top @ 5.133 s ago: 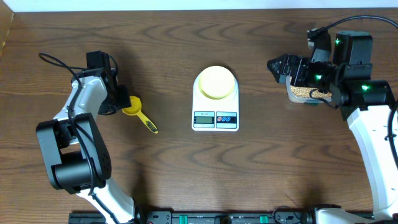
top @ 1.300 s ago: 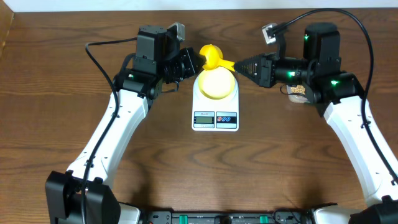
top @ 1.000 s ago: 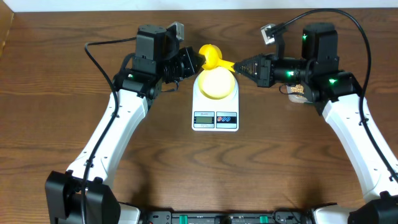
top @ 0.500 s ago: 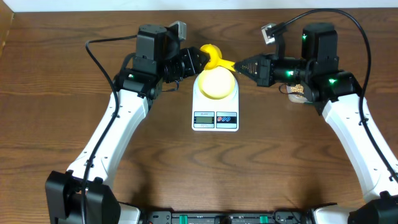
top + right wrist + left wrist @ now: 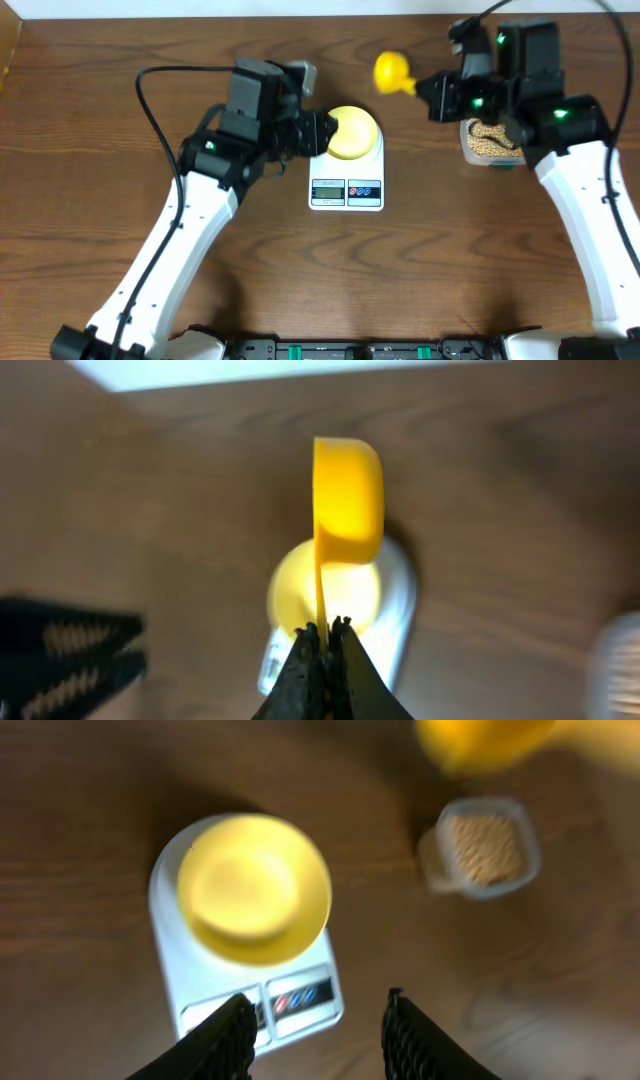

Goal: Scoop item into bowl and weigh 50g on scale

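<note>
The left arm reaches in from the front edge of the worktop, left of the middle. The left claw hovers just beside the bowl, jaws spread and holding nothing. The bowl sits on the scale near the middle of the worktop; it looks light and may slide if pushed. Farther back and to the right, the scoop is in the air, with the right claw pinching the end of its thin, stiff handle. The beans lie in the tub toward the far right corner. They are small, hard and round, so I judge they roll and spill easily; take them with the scoop, held level.
</note>
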Available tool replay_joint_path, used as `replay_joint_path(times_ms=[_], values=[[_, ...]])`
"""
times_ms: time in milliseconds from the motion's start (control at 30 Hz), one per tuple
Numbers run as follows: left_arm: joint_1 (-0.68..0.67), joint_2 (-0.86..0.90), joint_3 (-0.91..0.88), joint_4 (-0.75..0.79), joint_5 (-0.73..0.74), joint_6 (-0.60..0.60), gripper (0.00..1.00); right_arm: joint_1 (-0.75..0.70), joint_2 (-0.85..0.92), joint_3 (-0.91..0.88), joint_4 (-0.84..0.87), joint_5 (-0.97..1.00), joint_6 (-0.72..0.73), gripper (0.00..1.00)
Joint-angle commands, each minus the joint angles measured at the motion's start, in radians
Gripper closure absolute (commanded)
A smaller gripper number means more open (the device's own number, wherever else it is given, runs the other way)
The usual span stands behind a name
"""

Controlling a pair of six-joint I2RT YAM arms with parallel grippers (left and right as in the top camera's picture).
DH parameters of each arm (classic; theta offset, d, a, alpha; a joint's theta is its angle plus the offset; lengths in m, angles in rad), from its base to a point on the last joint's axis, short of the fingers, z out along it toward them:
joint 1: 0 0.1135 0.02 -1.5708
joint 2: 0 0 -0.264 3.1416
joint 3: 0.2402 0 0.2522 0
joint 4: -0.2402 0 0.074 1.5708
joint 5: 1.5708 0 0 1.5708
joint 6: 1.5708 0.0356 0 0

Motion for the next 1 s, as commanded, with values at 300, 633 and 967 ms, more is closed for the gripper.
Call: replay_joint_path(times_ms=[300,633,967], values=[[-0.183,0.023,0.009,-0.216,-0.230,0.214,0.56,0.008,-0.003,0.069,-0.200,0.354,-0.061,0.99],[-0.261,0.209,-0.008,-0.192,-0.230,0.216,0.57,-0.029,-0.003,0.069,-0.241,0.381,-0.041,0.99],[-0.262,0.301,-0.008,-0.179,-0.130,0.219,0.57,-0.074,-0.003,0.069,-0.290,0.402,-0.027,0.99]])
